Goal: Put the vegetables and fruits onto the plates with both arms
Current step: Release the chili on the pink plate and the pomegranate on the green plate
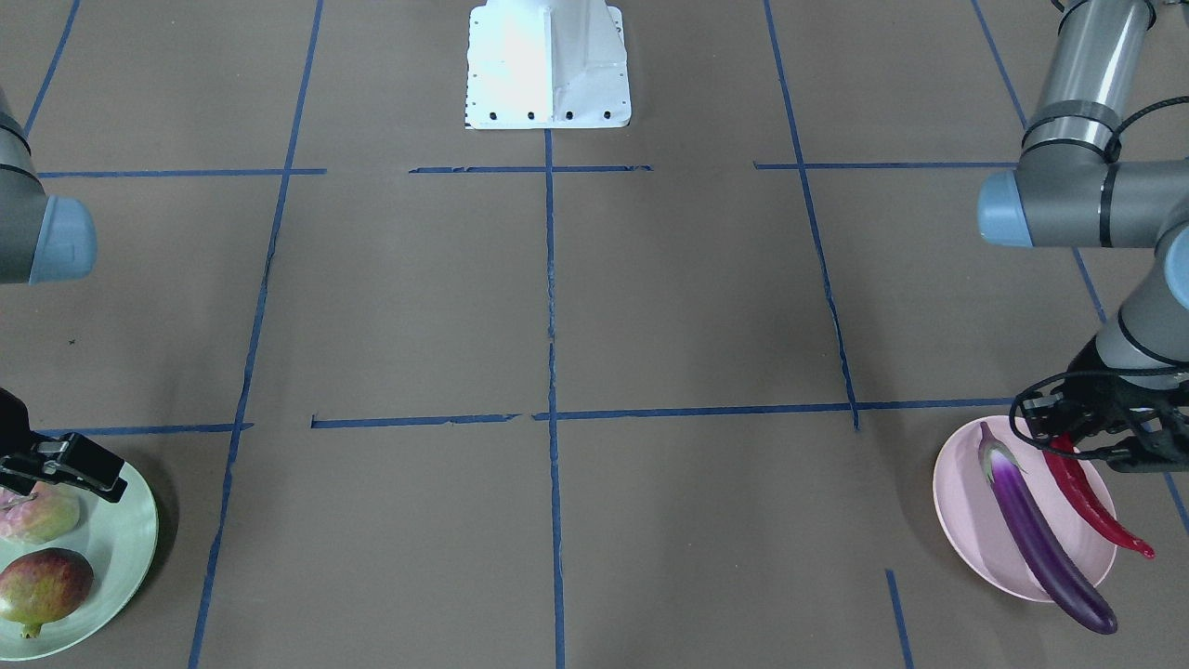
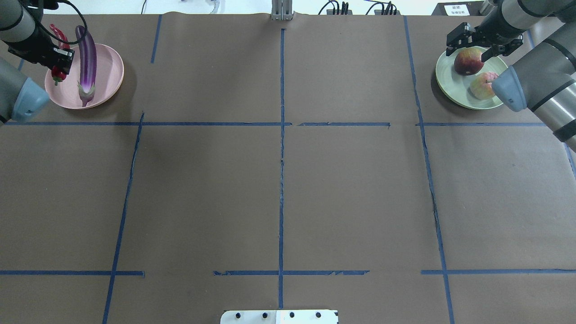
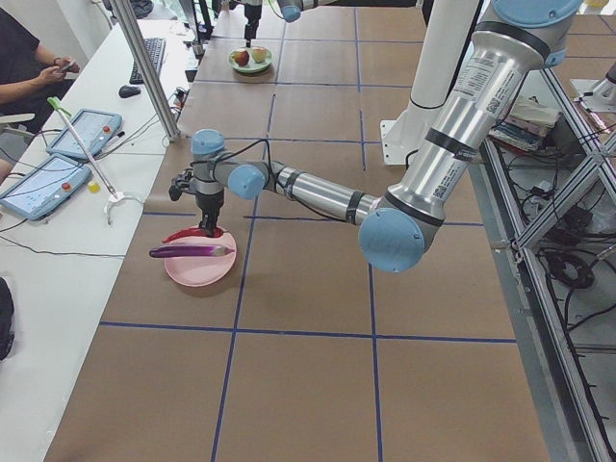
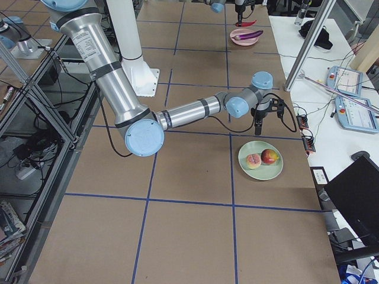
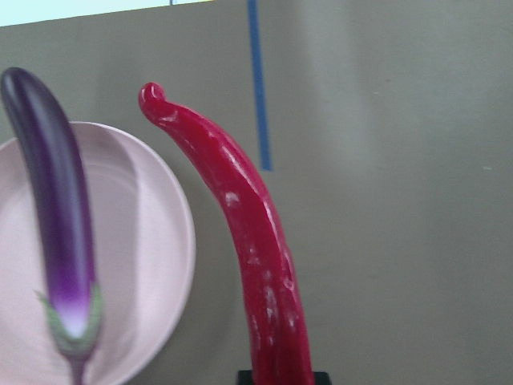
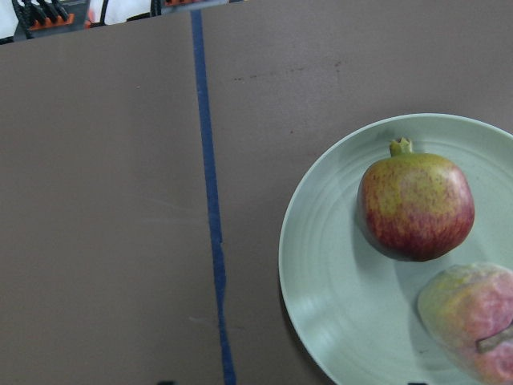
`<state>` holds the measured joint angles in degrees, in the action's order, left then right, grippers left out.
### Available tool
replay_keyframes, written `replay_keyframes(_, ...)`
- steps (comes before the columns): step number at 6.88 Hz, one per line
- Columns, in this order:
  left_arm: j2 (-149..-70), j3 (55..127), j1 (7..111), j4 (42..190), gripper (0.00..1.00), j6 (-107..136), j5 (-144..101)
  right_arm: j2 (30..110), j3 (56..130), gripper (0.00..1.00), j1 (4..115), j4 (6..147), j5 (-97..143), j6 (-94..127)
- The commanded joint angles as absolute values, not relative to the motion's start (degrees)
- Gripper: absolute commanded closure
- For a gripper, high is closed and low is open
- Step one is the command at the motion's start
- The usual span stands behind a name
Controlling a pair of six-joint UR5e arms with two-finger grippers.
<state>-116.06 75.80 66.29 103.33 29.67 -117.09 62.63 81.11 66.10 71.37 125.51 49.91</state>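
Observation:
My left gripper (image 1: 1082,444) is shut on the stem end of the red chili pepper (image 5: 248,241). It holds the chili over the outer rim of the pale pink plate (image 1: 966,520), with the tip past the rim. The purple eggplant (image 1: 1040,539) lies across that plate, one end overhanging. My right gripper (image 2: 472,45) is open and empty just above the pale green plate (image 6: 337,305). The pomegranate-like fruit (image 6: 415,204) and the peach-like fruit (image 6: 473,321) sit side by side on that plate.
The white robot base (image 1: 548,65) stands at the middle of the table's robot side. Blue tape lines (image 2: 281,135) divide the brown table into squares. Both plates sit in the far corners, near the operators' edge.

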Motion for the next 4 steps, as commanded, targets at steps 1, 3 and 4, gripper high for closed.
replay_keyframes(1, -116.10, 66.83, 66.89, 111.84, 0.91, 25.85, -117.51, 63.19, 84.98, 0.00, 64.69, 71.37, 125.86, 54.65)
replay_keyframes(3, -116.28, 65.83, 66.62, 112.15, 0.31, 25.66, -117.51, 63.28, 85.87, 0.00, 64.60, 71.45, 125.95, 55.46)
replay_keyframes(4, -116.28, 65.92, 66.71, 112.58, 0.00, 25.75, -117.60, 64.15, 86.83, 0.00, 64.60, 71.46, 126.03, 55.46)
